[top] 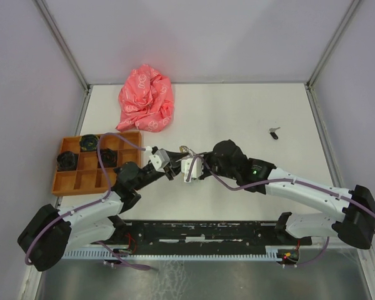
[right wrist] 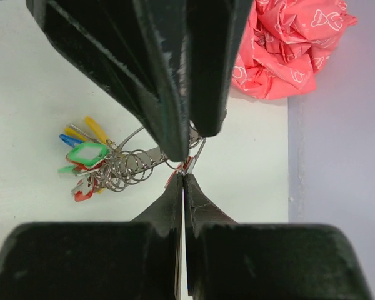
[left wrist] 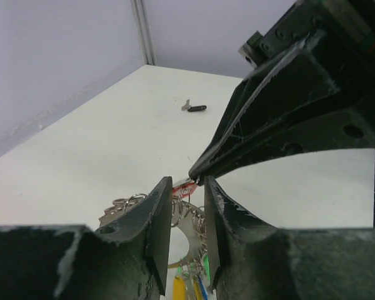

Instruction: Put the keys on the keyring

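The red-headed key [left wrist: 183,188] showed only as a sliver of red at the meeting point of the two hands, above the middle of the counter [top: 237,112]. Whether its hole had been threaded onto the keyring [right wrist: 122,167] could not be told. The keyring, a bunch of wire loops with coloured tags [right wrist: 86,153], hung or lay just beside and under that point. The black-headed key [top: 274,132] lay alone on the counter, well apart to the right and touched by nothing. At best, then, the first of the two keys was in hand and the second was not yet begun. The right hand [right wrist: 183,181] was clenched tight, its tips pinching what looked like the red-headed key. The left hand [left wrist: 187,194] stood released, with a clear gap between its jaws. The ring metal showed through that gap, with nothing plainly clamped. Further out, a crumpled pink cloth [top: 147,98] sat near the back edge and an orange tray [top: 69,181] sat at the left; neither had any part in the work.
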`<state>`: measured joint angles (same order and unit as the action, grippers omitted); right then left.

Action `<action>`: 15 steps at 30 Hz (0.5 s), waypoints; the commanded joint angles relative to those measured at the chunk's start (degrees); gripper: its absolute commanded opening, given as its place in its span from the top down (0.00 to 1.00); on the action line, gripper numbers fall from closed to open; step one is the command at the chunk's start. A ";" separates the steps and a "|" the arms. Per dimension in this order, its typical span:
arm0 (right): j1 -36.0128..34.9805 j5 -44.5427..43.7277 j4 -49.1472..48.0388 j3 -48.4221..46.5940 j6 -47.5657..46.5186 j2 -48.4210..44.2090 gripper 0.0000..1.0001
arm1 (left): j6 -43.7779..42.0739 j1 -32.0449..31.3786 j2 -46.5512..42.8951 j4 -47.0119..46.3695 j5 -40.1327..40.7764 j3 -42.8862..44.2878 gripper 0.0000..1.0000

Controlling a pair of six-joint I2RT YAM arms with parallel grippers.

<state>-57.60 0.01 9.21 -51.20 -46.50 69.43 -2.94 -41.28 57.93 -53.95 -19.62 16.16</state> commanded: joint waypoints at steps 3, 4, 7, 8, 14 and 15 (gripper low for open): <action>0.00 -0.28 1.48 -5.58 -2.75 0.23 0.99 | -5.89 -0.21 -0.32 5.75 -2.54 1.83 0.63; -0.03 -0.30 1.73 -5.89 -2.92 0.39 0.99 | -6.60 -0.16 -0.28 6.49 -2.80 1.92 0.63; -0.04 -0.13 2.33 -6.47 -3.23 0.86 0.99 | -7.55 -0.21 0.24 7.31 -3.58 2.32 0.63; -0.04 -0.03 2.42 -6.58 -3.24 0.96 0.99 | -7.67 -0.19 0.39 7.36 -3.86 2.49 0.63; -0.05 0.28 2.51 -6.64 -3.34 0.99 0.99 | -7.66 -0.19 1.86 7.43 -4.15 3.38 0.64; -0.05 0.38 2.52 -6.63 -3.33 0.97 0.99 | -7.64 -0.20 2.08 7.30 -4.20 3.47 0.64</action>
<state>-57.60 0.01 14.85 -54.41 -49.17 70.98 -8.10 -41.28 59.31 -45.39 -22.65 16.86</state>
